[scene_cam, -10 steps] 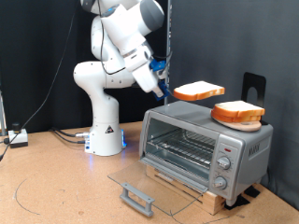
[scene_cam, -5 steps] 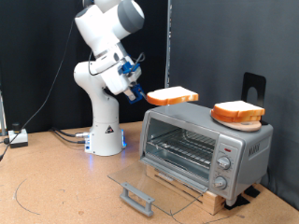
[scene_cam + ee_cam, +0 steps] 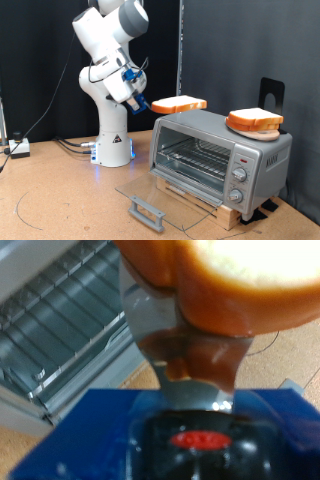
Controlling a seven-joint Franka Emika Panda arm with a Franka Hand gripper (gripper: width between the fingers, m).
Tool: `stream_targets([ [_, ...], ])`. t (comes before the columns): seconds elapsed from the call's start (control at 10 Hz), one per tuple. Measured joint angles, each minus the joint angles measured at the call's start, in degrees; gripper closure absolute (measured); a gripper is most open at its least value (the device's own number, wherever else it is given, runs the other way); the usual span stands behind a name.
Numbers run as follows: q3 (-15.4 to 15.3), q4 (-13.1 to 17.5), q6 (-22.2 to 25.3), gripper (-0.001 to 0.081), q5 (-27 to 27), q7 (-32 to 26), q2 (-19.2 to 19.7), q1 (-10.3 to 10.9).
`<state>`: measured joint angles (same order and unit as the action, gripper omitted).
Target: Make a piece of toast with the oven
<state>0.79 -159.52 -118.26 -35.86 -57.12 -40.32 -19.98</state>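
Note:
My gripper (image 3: 146, 103) is shut on a spatula that carries one piece of toast (image 3: 180, 103), a thick slice with a pale face and tan-orange crust, and holds it level in the air above the exterior view's left end of the oven (image 3: 218, 152). The wrist view shows that toast (image 3: 235, 285) resting on the shiny metal spatula (image 3: 185, 345), with the oven's wire rack (image 3: 60, 320) beyond. The silver oven stands with its glass door (image 3: 160, 200) dropped flat and its grey handle (image 3: 147, 212) in front. Two more similar slices lie on a pale pinkish-beige plate (image 3: 256, 130) on the oven's top.
The white robot base (image 3: 112, 130) stands left of the oven on the wooden table (image 3: 60, 195). Cables (image 3: 70, 146) and a small box (image 3: 17, 148) lie at the far left. A black bracket (image 3: 272, 93) rises behind the oven. Two knobs (image 3: 240, 175) line its right front.
The arm has swung to the exterior view's left and slightly down, carrying the toast from over the oven's top to over its left end.

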Motion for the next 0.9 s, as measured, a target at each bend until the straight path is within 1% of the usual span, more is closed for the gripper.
stream_targets([
  [0.2,1.89,1.61,-0.21,0.041,3.34,-5.17,5.09,-0.56],
  [0.3,2.41,2.17,-1.57,0.041,4.07,-6.55,7.7,-0.92],
  [0.6,2.42,2.16,-9.14,0.041,5.7,-7.55,15.0,-1.65],
  [0.8,2.34,2.14,-12.94,0.041,5.73,-8.69,19.62,-1.61],
  [0.9,2.12,2.08,-14.8,0.041,5.26,-9.29,21.29,-1.25],
])
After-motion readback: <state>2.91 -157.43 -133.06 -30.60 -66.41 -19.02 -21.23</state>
